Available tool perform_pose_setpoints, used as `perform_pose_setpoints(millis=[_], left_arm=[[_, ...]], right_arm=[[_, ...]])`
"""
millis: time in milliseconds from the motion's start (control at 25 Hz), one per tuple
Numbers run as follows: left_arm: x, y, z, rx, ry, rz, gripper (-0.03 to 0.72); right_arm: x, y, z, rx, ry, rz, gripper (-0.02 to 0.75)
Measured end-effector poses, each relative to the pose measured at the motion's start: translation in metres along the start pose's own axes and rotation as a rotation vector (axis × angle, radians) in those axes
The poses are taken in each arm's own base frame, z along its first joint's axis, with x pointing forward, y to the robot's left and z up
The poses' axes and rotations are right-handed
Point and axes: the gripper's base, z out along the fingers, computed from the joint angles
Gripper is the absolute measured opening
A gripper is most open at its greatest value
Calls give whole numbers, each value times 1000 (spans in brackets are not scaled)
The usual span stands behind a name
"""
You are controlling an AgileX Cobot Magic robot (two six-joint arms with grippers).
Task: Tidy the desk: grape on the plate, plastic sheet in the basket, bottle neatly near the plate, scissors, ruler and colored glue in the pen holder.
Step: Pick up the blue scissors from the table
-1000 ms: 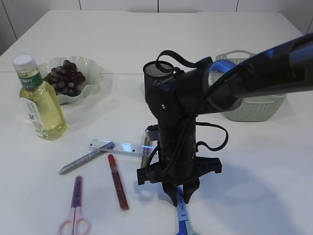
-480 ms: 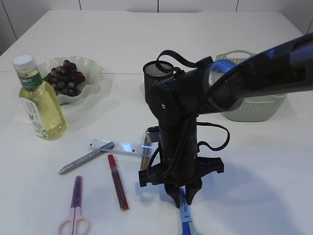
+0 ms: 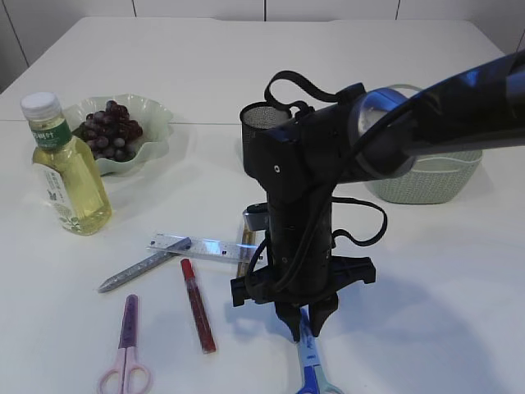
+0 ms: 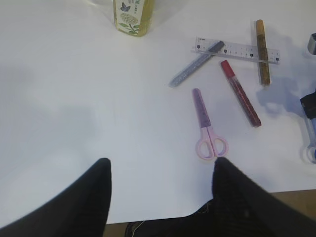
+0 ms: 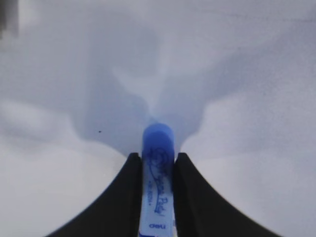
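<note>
The right gripper [image 3: 305,328] stands near the white table's [image 3: 426,279] front edge, fingers pinched on the blue scissors [image 5: 158,187]; bare tabletop lies to its right. The left gripper [image 4: 160,192] hangs with its jaws spread, gripping nothing. Its wrist view shows the pink scissors [image 4: 207,133], clear ruler [image 4: 237,49] and red glue stick [image 4: 240,93] unobstructed. Grapes [image 3: 111,130] fill the scalloped plate [image 3: 156,115].

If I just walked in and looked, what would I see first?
First comes the big black right gripper in the middle, its fingers shut on blue-handled scissors at the white table's front edge. Left of it lie pink scissors, a red glue stick and a clear ruler. At the back left, a yellow drink bottle stands by a green plate of purple grapes.
</note>
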Motion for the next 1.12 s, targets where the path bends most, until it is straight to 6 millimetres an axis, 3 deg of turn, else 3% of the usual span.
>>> perform_pose_setpoints(millis=[280,960,1120], left_arm=[[-1,-4,3,37,20,-18,469],[-27,-13,60,122,202,3,469],[-31,-14,72,132,230,12,469]], right_arm=[[-3,3,-9,-10,-5,-13,160],[-11,10,-31,-41,-31,-42,158],[-17,15,-43,-68,-71,-48,158]])
